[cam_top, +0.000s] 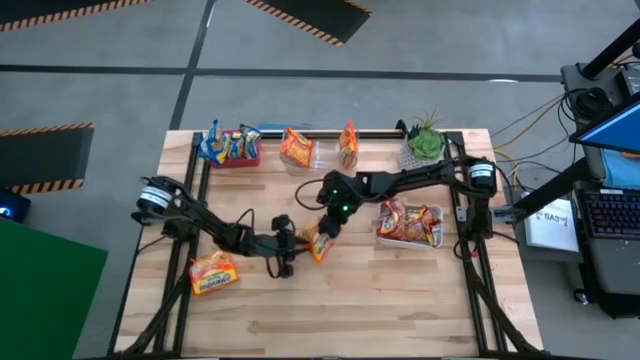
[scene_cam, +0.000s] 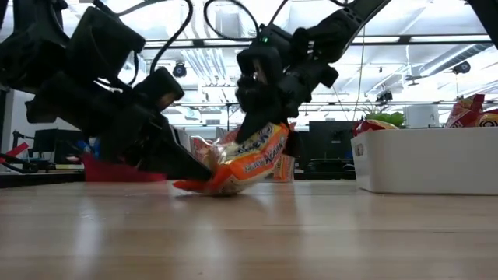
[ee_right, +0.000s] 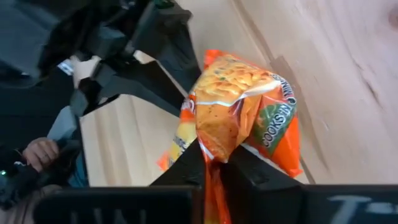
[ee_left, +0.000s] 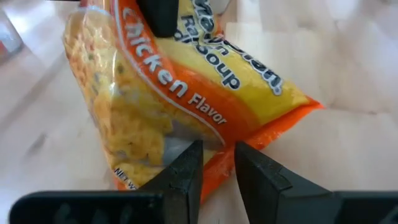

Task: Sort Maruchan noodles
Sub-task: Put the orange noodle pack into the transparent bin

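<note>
Table (cam_top: pixel 400 300): pale wood, filling the middle of the high view.
Bin (cam_top: pixel 432 240): white, right of centre, holding several packets.
Left gripper (cam_top: pixel 292 243): centre-left, fingers part open at the lower seam of the chicken-flavour packet (cam_top: pixel 320 243).
Right gripper (cam_top: pixel 328 222): centre, fingers shut tight on the upper seam of the same packet.
Packet position: centre of the high view, tilted, lower edge touching the wood in the low view.
Handling: looks light, crinkly and slippery, with a brittle noodle block inside; the flat end seams seem the safest hold.
</note>
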`<action>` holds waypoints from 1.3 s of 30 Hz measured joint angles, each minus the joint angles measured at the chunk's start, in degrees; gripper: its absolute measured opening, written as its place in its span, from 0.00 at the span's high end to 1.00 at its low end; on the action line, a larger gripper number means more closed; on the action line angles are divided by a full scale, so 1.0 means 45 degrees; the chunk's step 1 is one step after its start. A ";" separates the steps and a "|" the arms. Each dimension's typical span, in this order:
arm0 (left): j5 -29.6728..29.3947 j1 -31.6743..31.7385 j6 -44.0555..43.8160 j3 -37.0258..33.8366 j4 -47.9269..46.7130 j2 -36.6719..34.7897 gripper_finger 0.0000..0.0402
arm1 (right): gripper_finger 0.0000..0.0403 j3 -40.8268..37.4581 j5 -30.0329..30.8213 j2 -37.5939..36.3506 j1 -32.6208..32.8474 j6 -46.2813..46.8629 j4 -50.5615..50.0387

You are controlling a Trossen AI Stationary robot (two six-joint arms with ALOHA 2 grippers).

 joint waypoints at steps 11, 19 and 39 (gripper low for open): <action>0.0000 0.0000 0.1653 -0.0896 -0.0054 -0.3282 0.81 | 0.98 0.0034 0.1189 -0.2580 -0.0165 -0.0206 -0.0508; 0.0002 0.0000 0.4527 -0.1205 -0.0104 -0.6691 0.81 | 0.98 0.2479 0.4623 -0.3757 -0.0726 -0.1552 -0.3837; -0.4696 0.0097 0.9997 -0.1079 -0.0167 -1.2246 0.81 | 0.98 0.9905 0.6618 0.0431 -0.3910 -0.2683 -0.9479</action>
